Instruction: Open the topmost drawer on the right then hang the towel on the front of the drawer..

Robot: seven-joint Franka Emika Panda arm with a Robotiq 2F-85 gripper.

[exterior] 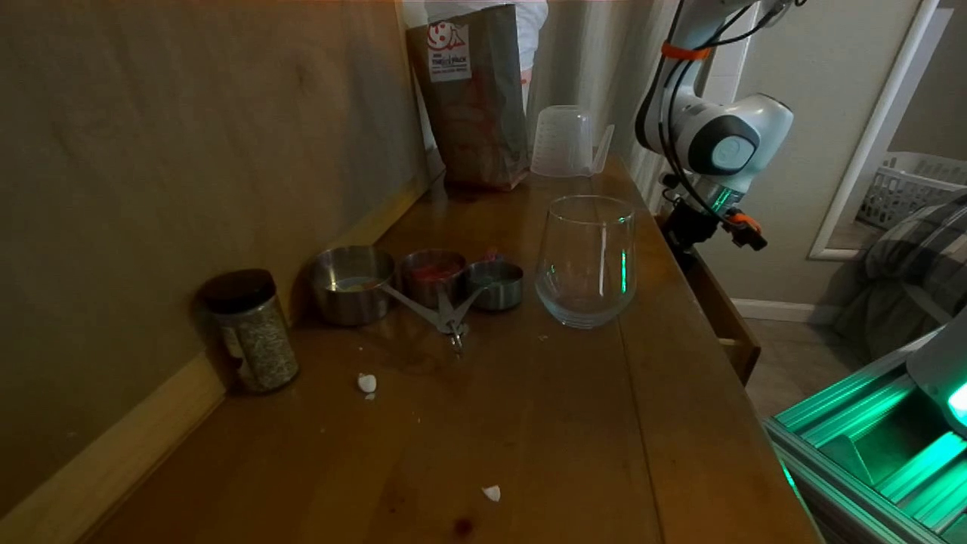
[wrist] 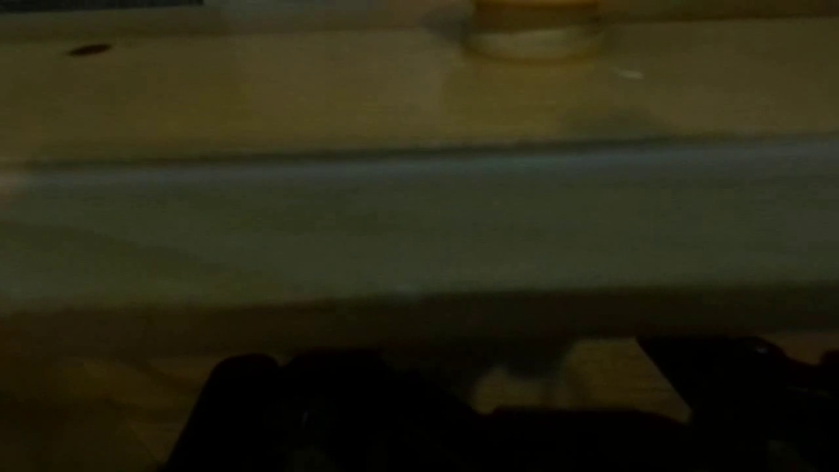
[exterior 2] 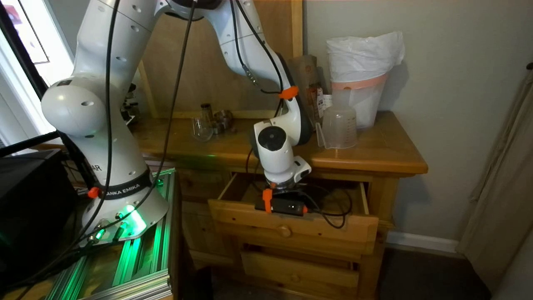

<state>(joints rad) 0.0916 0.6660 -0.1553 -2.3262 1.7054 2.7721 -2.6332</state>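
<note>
Note jaws parted lengthwise along, not astride, the pulled-out top drawer front (exterior 2: pixel 304 232), on its inner side, gripping nothing visible; probably lift clear.

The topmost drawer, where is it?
In an exterior view, just right of centre, the topmost drawer sticks out below the countertop, right of the robot's base and above a lower drawer.

Behind the shiny wooden counter (exterior 2: pixel 383 143), a flat brown board (exterior 2: pixel 195 79) and a plain gray wall (exterior 2: pixel 458 83). White trim (exterior 2: pixel 420 241) low on the wall, dark floor (exterior 2: pixel 424 275) below. Long tan curtain (exterior 2: pixel 508 154) nearby. Bright white light (exterior 2: pixel 54 66) at the far edge in an exterior view.
</note>
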